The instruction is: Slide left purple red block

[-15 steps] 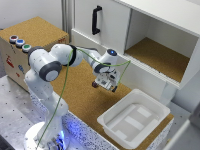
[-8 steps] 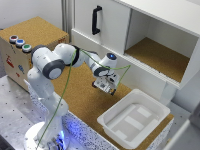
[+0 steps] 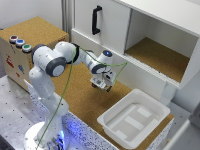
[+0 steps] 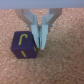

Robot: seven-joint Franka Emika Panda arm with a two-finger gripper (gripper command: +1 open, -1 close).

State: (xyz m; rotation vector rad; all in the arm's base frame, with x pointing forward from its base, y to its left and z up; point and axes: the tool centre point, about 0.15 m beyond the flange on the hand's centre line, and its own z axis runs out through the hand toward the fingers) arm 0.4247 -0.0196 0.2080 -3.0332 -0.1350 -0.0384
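The task looks to be at its contact stage, not finished. The gripper [image 3: 101, 83] is down at the cork-topped table [image 3: 80, 107], roughly mid-table along the edge that runs below the white cabinet [image 3: 125, 30], and near the white tray [image 3: 112, 122] that sits toward the table's corner at the exterior view's right. Whether the block has travelled any way yet cannot be judged from these pictures. What seems left is the sideways push itself, then lifting clear.

In the wrist view the purple red block [image 4: 23, 45] is a small dark purplish cube with a yellow hook-shaped mark on its top face, resting flat on the cork. It lies just beside the fingers [image 4: 42, 31], touching or all but touching their outer side. It is not between them. The fingers are drawn nearly together, with only a thin slit between the tips and nothing held in it. That fits a shove with the side of the closed fingers, not a grasp.

In the exterior view the block is hidden under the gripper and cannot be made out.
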